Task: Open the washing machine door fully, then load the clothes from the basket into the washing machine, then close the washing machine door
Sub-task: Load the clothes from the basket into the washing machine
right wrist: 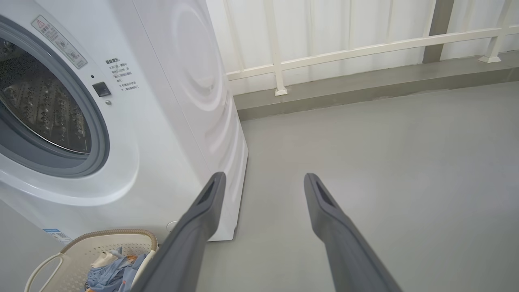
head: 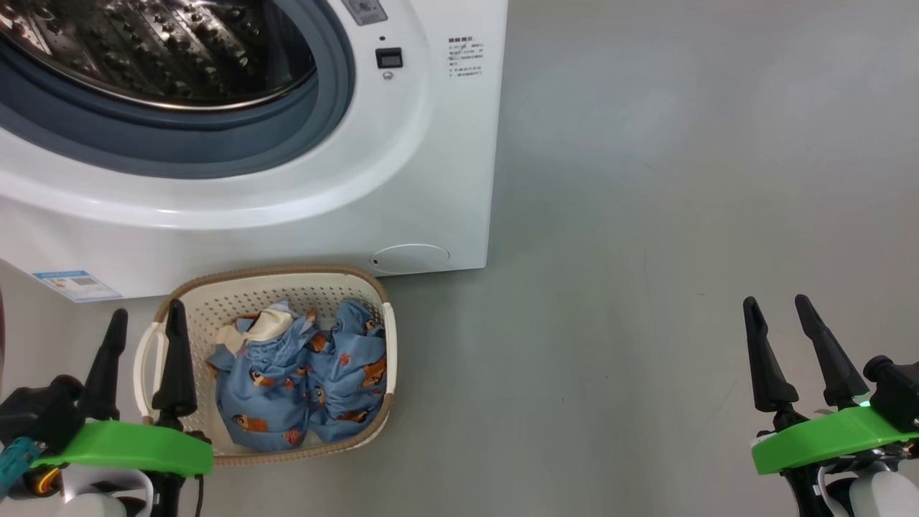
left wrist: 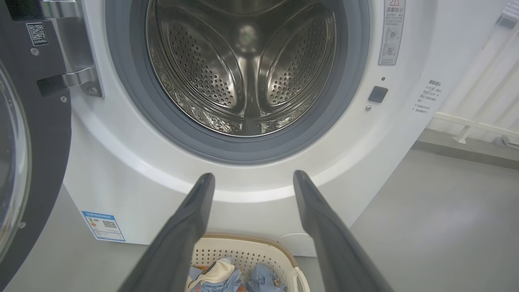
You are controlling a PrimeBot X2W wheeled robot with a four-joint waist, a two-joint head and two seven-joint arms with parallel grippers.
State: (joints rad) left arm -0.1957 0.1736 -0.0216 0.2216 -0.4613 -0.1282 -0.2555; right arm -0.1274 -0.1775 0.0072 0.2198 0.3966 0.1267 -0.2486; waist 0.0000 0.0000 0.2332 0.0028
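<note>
Clothes (head: 301,380) lie in the basket (head: 287,273), just beside the spread left gripper (head: 148,309).

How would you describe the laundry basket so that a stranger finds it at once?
Start at the big white washing machine with its drum open. On the grey floor just before its front stands the basket: cream perforated plastic with a brown rim, holding light-blue printed clothes.

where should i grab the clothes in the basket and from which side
Pinch a raised fold near the middle of the clothes, coming down from above: the basket walls close off every side, and the crumpled heap stands up in ridges. The open left end effector is nearest.
</note>
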